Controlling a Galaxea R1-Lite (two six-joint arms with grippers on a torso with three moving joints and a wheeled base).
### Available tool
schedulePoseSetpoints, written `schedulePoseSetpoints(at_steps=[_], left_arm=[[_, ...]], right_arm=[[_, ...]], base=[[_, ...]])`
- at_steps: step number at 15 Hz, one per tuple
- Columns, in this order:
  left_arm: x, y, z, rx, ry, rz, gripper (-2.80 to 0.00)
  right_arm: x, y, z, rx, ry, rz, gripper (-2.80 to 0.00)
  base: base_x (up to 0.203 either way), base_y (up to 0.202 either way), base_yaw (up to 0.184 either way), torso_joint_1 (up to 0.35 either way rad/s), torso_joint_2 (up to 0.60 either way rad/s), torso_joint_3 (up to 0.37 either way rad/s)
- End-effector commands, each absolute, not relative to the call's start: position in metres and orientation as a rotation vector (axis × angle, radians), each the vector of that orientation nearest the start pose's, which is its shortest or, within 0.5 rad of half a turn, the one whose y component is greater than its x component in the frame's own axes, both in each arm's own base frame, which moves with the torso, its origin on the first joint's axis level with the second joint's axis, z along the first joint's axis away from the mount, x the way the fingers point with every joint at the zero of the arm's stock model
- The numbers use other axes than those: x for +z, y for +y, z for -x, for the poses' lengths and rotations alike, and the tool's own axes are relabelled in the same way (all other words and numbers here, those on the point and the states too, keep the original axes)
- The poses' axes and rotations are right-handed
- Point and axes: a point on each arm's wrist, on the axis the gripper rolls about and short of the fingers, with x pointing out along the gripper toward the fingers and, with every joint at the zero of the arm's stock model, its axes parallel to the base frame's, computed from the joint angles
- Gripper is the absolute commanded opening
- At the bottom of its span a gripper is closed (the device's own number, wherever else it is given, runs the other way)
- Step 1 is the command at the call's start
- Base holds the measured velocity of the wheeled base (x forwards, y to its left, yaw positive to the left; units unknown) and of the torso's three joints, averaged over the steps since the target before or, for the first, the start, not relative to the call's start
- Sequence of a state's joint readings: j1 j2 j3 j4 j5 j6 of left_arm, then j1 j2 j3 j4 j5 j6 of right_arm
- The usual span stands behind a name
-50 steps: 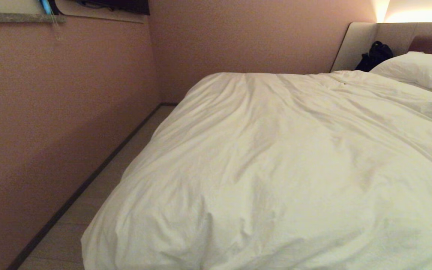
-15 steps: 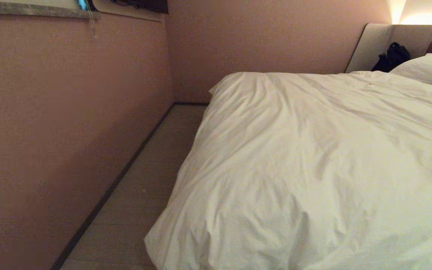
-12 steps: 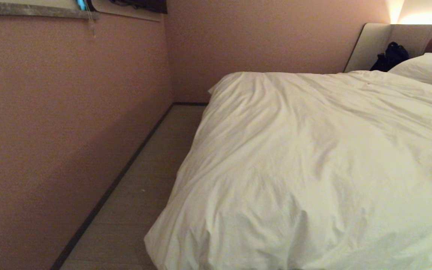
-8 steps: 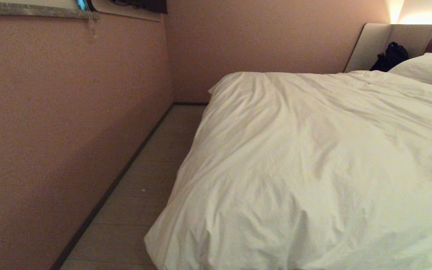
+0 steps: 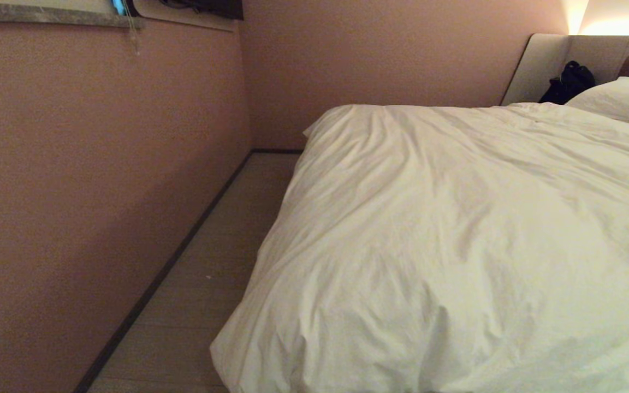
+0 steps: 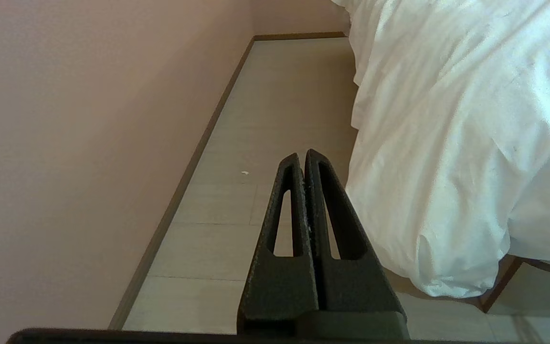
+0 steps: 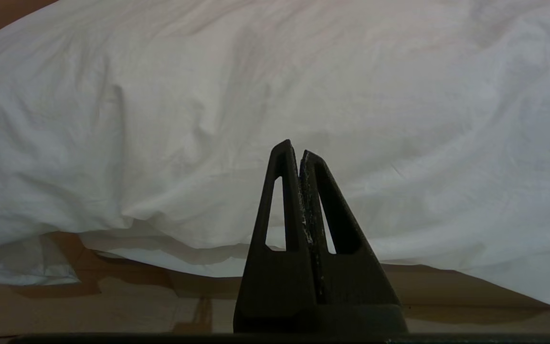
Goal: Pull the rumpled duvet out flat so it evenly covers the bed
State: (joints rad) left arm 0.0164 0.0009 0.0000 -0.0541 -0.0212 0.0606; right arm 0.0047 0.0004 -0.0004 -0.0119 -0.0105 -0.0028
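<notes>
duvet (image 5: 456, 234): lying across the bed, draping over the near corner & the side toward the wall; creased w/ ridges running diagonally toward the pillow end, puffy hump near the front.
duvet edge: hanging low over the foot of the bed in the right wrist view, dipping lower on one side than the other, so prob. not even yet.
bed (image 6: 499, 282): only a bit of the brown base is showing under the hanging corner; mattress hidden.
left hand (image 6: 302, 154): fingers pressed together, gripping nothing, hanging over the floor (image 6: 265, 119) just beside the draped corner, not touching cloth.
right hand (image 7: 294, 145): fingers also pressed together, gripping nothing, pointing at the hanging duvet front, apart from it.
step in hand: looking like lining up at the foot corner before a grab; neither hand is working yet.
doing it well: spreading the fingers first, pinching the hem itself not the puffy top, then pulling low & straight along the creases so the hump is flattening w/o dragging the far side off.
risk: grabbing only the cover layer, so the filling is staying bunched.
around: pillow (image 5: 620, 101) & dark bag (image 5: 565, 82) at the headboard (image 5: 538, 65); wall (image 5: 101, 191) close on the left.
</notes>
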Motion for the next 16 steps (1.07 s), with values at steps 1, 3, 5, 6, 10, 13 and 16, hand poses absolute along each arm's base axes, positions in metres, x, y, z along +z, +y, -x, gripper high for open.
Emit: schedulePoseSetpoints(at_steps=[1,3,5,6,10,13,16], left_arm=[[0.0812,-0.0009,0.0228,-0.003,-0.054,-0.061,-2.8],[0.081,-0.0009,0.0228,-0.003,-0.052,-0.062,-2.8],[0.0811,-0.0009,0.0228,-0.003,-0.053,-0.062,-2.8],[0.081,-0.0009,0.0228,-0.003,-0.052,-0.061,-2.8],[0.081,-0.0009,0.0228,-0.003,-0.052,-0.061,-2.8],[0.0812,-0.0008,0.0228,-0.002,-0.054,-0.059,-2.8],[0.0812,-0.0008,0.0228,-0.002,-0.054,-0.059,-2.8]], right_arm=[[0.0772,-0.0003,0.0229,-0.006,-0.014,0.003,-2.8],[0.0771,-0.0004,0.0229,-0.006,-0.014,0.003,-2.8],[0.0767,-0.0004,0.0228,-0.005,-0.012,0.003,-2.8],[0.0772,-0.0003,0.0229,-0.005,-0.014,0.003,-2.8],[0.0767,-0.0004,0.0228,-0.006,-0.012,0.003,-2.8],[0.0767,-0.0003,0.0228,-0.003,-0.012,0.003,-2.8],[0.0767,-0.0004,0.0228,-0.006,-0.012,0.003,-2.8]], base=[[0.0,0.0,0.0,0.0,0.0,0.0],[0.0,0.0,0.0,0.0,0.0,0.0],[0.0,0.0,0.0,0.0,0.0,0.0],[0.0,0.0,0.0,0.0,0.0,0.0],[0.0,0.0,0.0,0.0,0.0,0.0],[0.0,0.0,0.0,0.0,0.0,0.0],[-0.073,0.0,0.001,0.003,0.0,0.0]])
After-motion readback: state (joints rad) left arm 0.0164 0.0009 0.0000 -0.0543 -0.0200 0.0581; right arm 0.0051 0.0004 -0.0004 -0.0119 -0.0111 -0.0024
